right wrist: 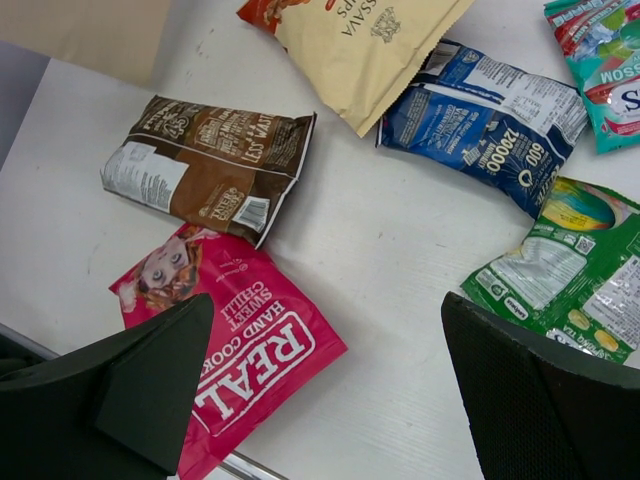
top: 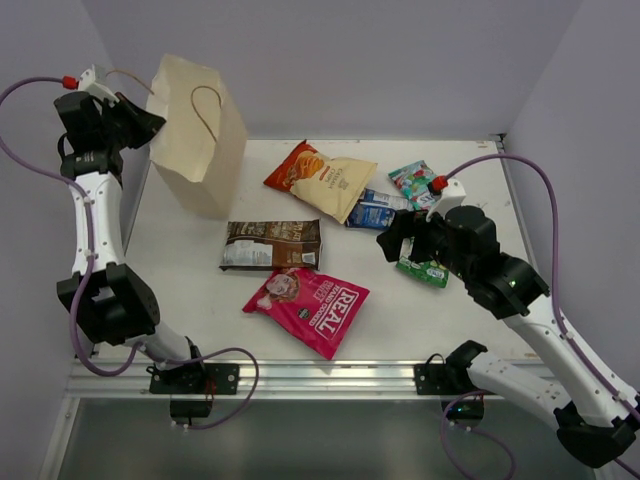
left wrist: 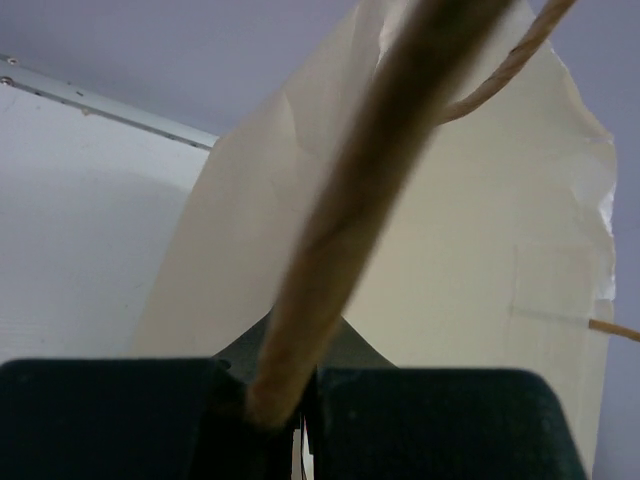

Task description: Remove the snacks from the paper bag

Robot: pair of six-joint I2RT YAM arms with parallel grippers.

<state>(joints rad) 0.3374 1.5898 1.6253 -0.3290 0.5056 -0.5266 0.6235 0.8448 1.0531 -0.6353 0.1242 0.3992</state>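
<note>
— What did we find on the left?

— Our left gripper [left wrist: 298, 405] was shut tight on one thin twisted loop handle [left wrist: 385, 170] of the tall cream paper carrier bag [top: 200, 150], with the cord pinched between its two black fingers [left wrist: 110, 420]. The bag sat just right of that gripper, over the far left corner of the white table [top: 185, 265], and it was tilted. We could not tell whether its base rested on the surface.

— And the snacks?

— All six lay flat on the table, outside the bag. Nearest the bag we saw the brown rectangular foil pack [top: 272, 245]. Just in front of it lay the large pink foil bag [top: 307, 308] marked "REAL", and the two met or nearly met at a corner. Behind them lay the orange-and-cream foil chip bag [top: 322, 178], with the small blue foil pack [top: 375, 213] just beside its right edge. The small teal-and-pink foil pack [top: 412, 180] lay behind the blue one, and the small green foil pack [top: 422, 270] in front of it.

— And the right side?

— Our right gripper [right wrist: 325, 320] was spread wide and held nothing. It hung above bare table between the pink bag and the green pack. In the wrist view the pink bag ran under the left finger, the green pack lay by the right finger, and neither finger touched a packet.
</note>
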